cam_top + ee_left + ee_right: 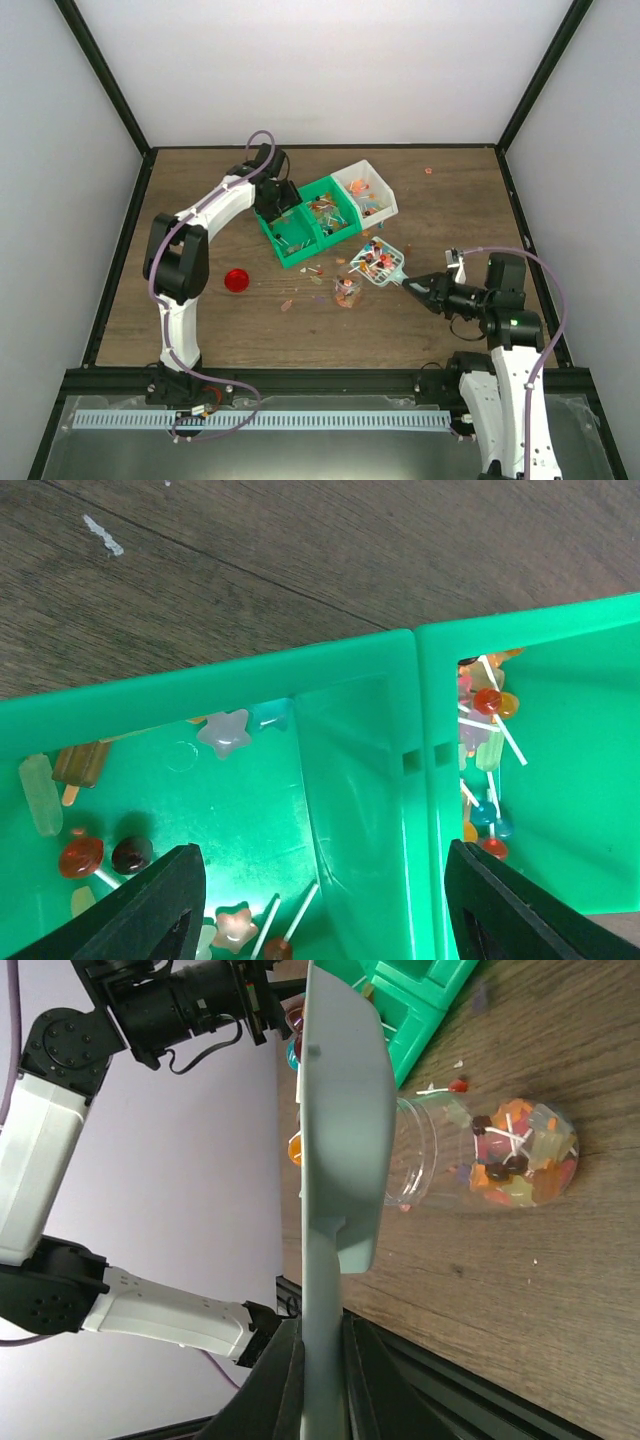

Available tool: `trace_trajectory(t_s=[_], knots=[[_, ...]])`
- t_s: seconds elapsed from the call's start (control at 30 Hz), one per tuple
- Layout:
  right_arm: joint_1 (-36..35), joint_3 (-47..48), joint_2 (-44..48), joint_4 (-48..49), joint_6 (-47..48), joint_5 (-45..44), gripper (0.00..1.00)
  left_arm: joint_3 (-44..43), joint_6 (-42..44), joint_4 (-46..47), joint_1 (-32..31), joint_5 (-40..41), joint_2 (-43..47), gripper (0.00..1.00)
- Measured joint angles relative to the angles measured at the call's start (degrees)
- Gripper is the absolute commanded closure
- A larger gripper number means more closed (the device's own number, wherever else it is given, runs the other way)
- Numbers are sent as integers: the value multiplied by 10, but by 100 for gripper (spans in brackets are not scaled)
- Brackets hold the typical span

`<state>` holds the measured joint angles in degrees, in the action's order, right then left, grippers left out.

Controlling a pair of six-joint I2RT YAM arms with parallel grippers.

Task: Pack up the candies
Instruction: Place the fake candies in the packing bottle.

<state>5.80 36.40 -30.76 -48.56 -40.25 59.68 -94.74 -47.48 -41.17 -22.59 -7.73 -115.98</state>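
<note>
Wooden table (450, 200) carries tiny multicoloured candies (376, 261), some heaped on the scoop (340, 1110) the right tool (418, 288) grips; left tool (322, 895) open.

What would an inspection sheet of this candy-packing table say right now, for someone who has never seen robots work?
Surface: brown wooden table, with a few loose sweets scattered on it.
Job's things: small mixed-colour candies heaped in the pale blue-green slotted scoop; more in the clear plastic jar, the two joined green plastic bins and the white plastic bin.
Clutter: round red jar lid, lying apart to the left.
Grippers: left tool open over the left green bin; right tool shut on the scoop's handle.
Cables: lilac cables looped along both arms.
Surroundings: pale walls and black frame posts.
</note>
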Motion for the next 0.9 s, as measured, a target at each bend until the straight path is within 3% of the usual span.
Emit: trace_trajectory(t_s=[0.63,0.9], knots=[[0,1,25,-84,71,-36,99,32,0,21,21,-20,0,33],[0,42,5,-117,110,-70,99,38,0,26,27,-27,0,33]])
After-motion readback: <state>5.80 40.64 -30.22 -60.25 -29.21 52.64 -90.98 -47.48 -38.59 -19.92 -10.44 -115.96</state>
